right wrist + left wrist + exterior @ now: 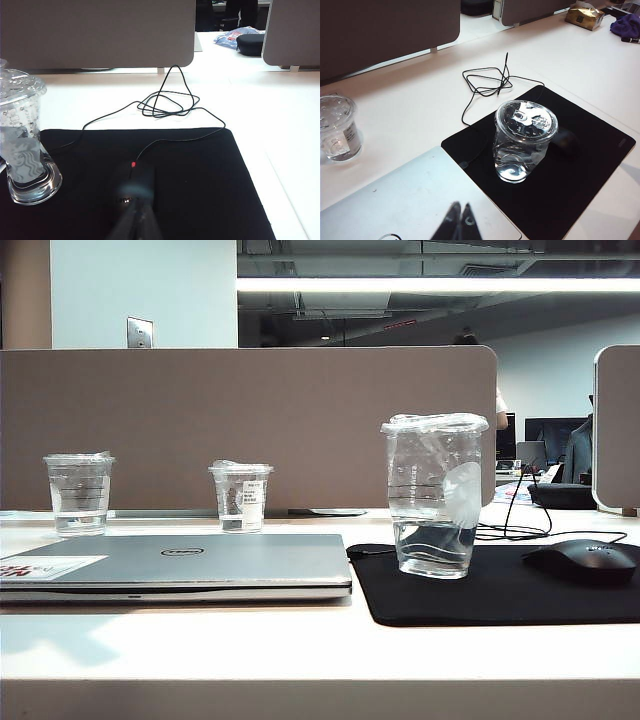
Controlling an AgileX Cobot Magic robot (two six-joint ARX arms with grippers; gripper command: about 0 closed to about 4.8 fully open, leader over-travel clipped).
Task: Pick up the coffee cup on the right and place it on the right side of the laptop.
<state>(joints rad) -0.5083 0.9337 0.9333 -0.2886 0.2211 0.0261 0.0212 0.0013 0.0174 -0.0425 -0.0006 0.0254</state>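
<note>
Dell laptop [180, 562], seemingly siren-logo coffee cup [434, 495] alongside; both end effectors [460, 220] [134, 220] pressed together.

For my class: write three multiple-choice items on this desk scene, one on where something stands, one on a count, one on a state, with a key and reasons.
1. Where does the coffee cup stand?
A. On the laptop
B. On the black mat
C. Behind the divider

2. How many clear cups are on the desk?
A. Two
B. Three
C. Five

3. How is the laptop?
A. Lid shut
B. Open, screen lit
C. Standing on edge

Key: B, it stands on the mat beside the mouse; B, the exterior view shows three; A, its lid lies flat. Neither the left gripper nor the right gripper holds anything.
</note>
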